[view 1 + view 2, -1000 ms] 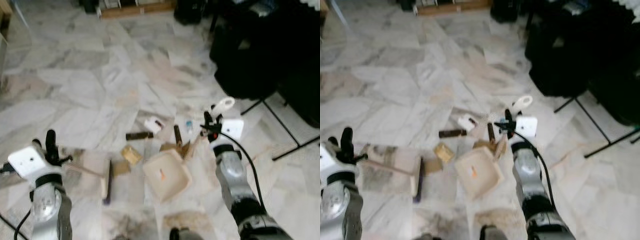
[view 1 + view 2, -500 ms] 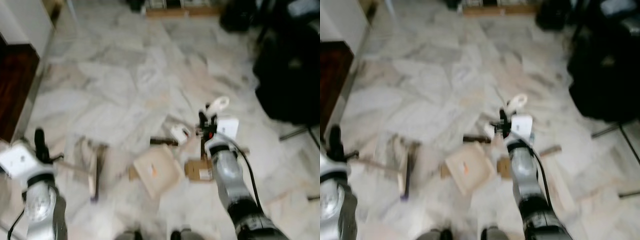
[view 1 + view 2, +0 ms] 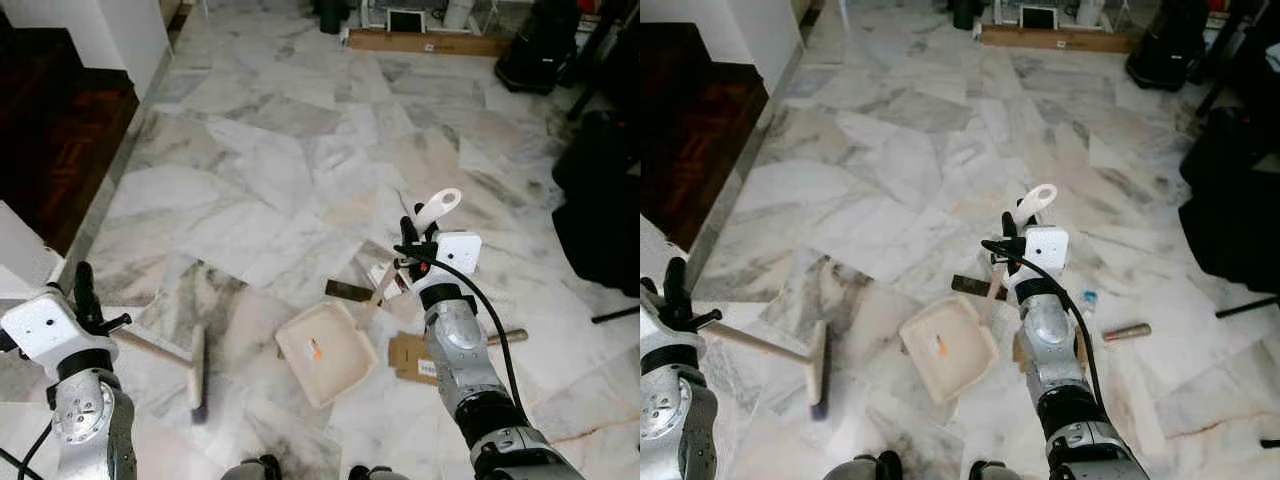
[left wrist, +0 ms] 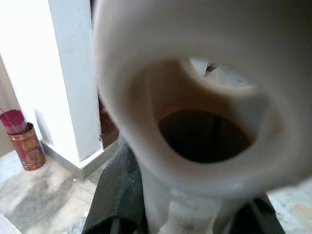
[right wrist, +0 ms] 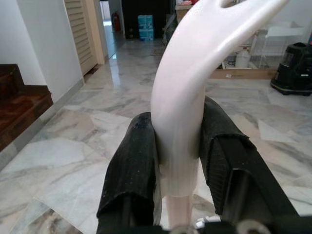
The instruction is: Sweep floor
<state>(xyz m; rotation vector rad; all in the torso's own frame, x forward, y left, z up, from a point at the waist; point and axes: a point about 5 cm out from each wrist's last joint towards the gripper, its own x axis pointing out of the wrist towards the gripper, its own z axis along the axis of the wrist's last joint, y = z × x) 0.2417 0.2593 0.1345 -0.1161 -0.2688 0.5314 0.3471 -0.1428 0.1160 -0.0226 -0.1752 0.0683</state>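
Marble floor (image 3: 260, 170) strewn with litter, seen from the head camera looking down

Right gripper (image 3: 414, 243) raised over the floor, its two black fingers (image 5: 131, 165) clamped on either side of the white dustpan handle (image 5: 187, 92); handle's looped end (image 3: 438, 205) sticking up above the gripper, thin shaft running down and leftward to the cream dustpan (image 3: 325, 352) resting flat on the floor

Left gripper (image 3: 85, 300) low at the robot's left, closed around the brush handle (image 3: 150, 345), which slants down to the brush head (image 3: 196, 368) lying on the marble, well to the left of the dustpan. In the left wrist view, black fingers (image 4: 117, 195) pressed against a pale tube end (image 4: 204, 97) very close to the lens

Dark flat strip (image 3: 349, 291) just beyond the dustpan's far corner; brown cardboard piece (image 3: 412, 357) beside the dustpan on the right, partly under the right arm; small wooden stick (image 3: 1127, 331) farther right; tiny pale scrap with blue (image 3: 1088, 297) near it

Dark wooden stair (image 3: 50, 130) and white wall (image 3: 100, 30) at the far left, long brown box (image 3: 425, 42) at the far edge, black bags (image 3: 600, 190) on the right
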